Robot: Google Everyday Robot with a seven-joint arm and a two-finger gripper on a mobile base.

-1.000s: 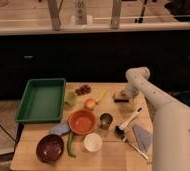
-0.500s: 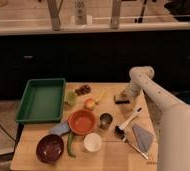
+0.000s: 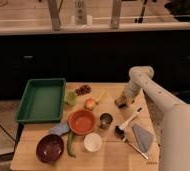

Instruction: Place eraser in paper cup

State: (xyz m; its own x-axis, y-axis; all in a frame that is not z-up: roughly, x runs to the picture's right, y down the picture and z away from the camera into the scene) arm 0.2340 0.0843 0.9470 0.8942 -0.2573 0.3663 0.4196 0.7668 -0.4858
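Camera view shows the white arm reaching down to the far right part of the wooden worktop [image 3: 105,155], where the end effector [image 3: 121,102] sits low over the brown eraser [image 3: 121,103]. I cannot tell if it is squeezing the eraser. The paper cup [image 3: 92,142] stands well apart, near the front edge, just below the orange bowl [image 3: 81,121].

My end effector [image 3: 122,102] is down at the eraser [image 3: 121,104] on the far right of the worktop [image 3: 108,157], behind the brush [image 3: 127,123]. The paper cup [image 3: 92,142] stands near the front edge, with the bowl [image 3: 81,121] just behind it and the metal cup [image 3: 106,120] behind and to its right. The tray [image 3: 41,100] fills the far left, and another bowl [image 3: 50,148] sits left of the paper cup
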